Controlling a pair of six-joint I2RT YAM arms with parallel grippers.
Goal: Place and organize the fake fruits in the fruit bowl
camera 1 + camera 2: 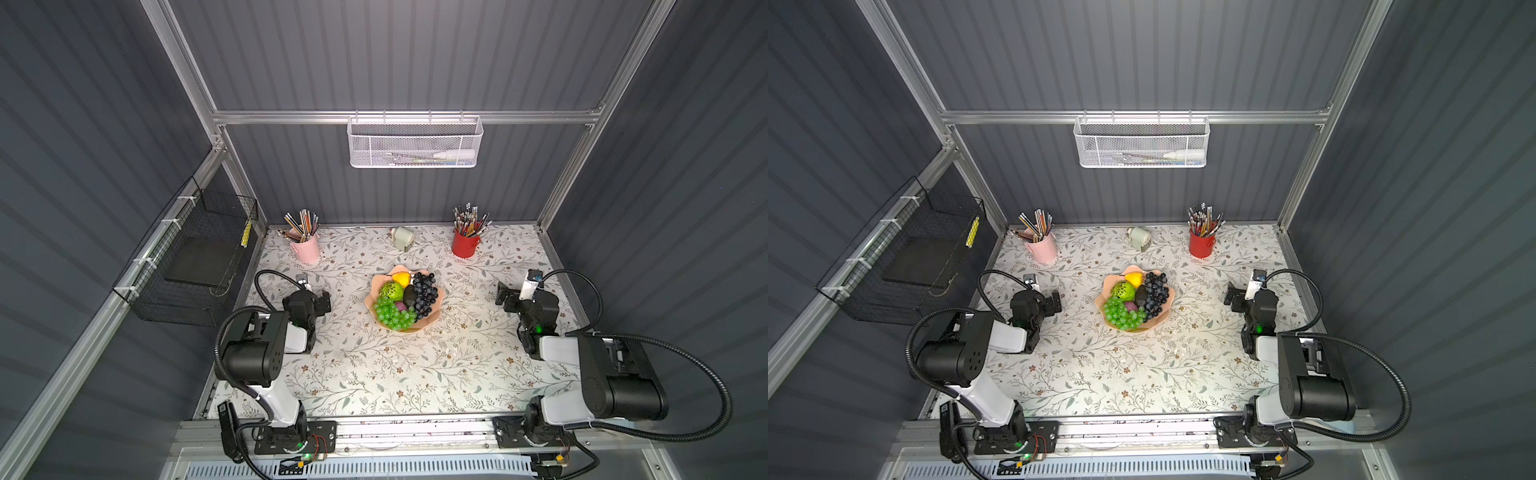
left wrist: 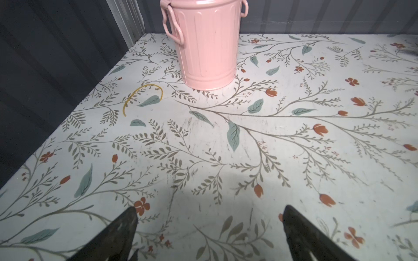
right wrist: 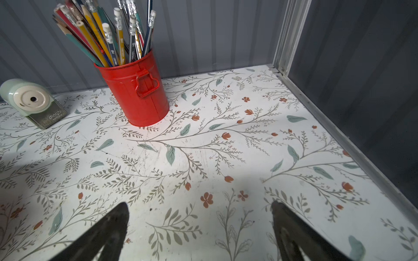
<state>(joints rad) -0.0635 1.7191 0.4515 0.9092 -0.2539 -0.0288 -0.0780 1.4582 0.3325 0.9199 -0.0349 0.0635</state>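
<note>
While the left gripper (image 2: 210, 209) and right gripper (image 3: 199, 203) gape empty above the floral table (image 1: 374, 374), grey walls (image 1: 374, 62) enclose it; fruits (image 1: 390, 311) fill the bowl (image 1: 374, 287).

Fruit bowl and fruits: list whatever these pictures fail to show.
- Purple lump: both top views, mostly buried between green grape bunch and black avocado.
- Fruit bowl floor: both top views, covered by fruit.
- Fruit bowl itself: outside both wrist views, which face the pink cup and red cup.

Floral table (image 1: 374, 374), 4 items: fruit bowl (image 1: 375, 286) centre; pink cup (image 1: 306, 249), sharpener (image 1: 403, 238), red cup (image 1: 464, 247) at back.
</note>
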